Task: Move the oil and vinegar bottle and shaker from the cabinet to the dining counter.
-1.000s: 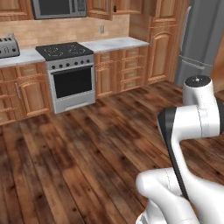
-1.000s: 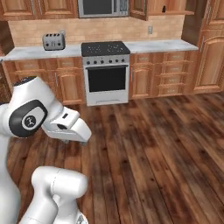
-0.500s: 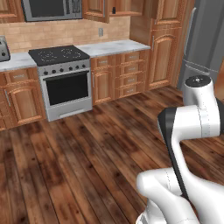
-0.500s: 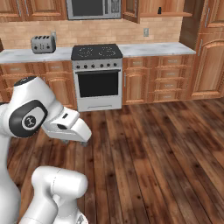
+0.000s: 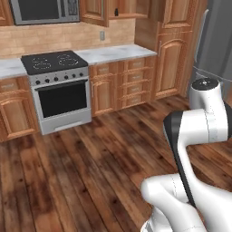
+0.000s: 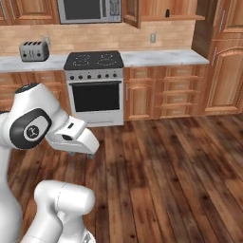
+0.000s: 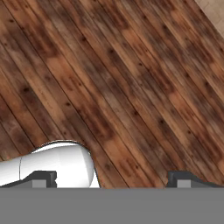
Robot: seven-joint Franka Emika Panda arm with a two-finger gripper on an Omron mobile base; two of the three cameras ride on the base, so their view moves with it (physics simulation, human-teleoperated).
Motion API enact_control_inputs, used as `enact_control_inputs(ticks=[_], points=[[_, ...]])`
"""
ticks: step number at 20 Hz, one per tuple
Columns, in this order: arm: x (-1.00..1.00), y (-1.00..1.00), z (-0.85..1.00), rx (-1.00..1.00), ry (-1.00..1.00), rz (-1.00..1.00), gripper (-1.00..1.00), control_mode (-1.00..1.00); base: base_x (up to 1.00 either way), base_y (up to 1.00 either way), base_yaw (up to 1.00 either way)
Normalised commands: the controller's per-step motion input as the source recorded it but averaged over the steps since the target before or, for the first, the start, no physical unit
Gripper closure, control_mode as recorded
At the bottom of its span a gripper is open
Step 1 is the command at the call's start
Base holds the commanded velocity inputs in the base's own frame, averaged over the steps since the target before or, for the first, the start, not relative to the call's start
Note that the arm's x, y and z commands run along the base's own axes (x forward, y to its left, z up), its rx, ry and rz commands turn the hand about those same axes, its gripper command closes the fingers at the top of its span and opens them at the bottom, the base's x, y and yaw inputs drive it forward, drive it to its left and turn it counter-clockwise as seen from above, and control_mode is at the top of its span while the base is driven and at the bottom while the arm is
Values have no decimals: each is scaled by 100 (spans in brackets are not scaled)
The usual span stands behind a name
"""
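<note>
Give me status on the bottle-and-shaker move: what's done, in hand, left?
Done: nothing visible yet. In hand: nothing; the gripper is open, empty, and pointing at the wood floor. A small dark item, possibly the shaker, stands on the open cabinet shelf right of the microwave; too small to confirm. Left: reach the cabinet, pick up both items, carry them to the dining counter.

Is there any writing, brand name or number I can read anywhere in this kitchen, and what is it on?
None can be read.
Microwave: no legible label.
Stove: knobs show no readable marks.
Toaster: plain.
Round emblem on the robot's arm joint: a small mark, too blurred to read.
</note>
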Motion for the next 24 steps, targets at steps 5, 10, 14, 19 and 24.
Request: enact_control_inputs(ticks=[5,10,14,19,24], points=[[0,0,0,0,0,0,-100,100,76,-45,9],[0,0,0,0,0,0,-100,100,75,-45,10],[0,0,0,0,0,0,-100,100,74,-45,10],[0,0,0,0,0,0,-100,100,74,-46,9],[0,0,0,0,0,0,-100,100,73,-41,14]])
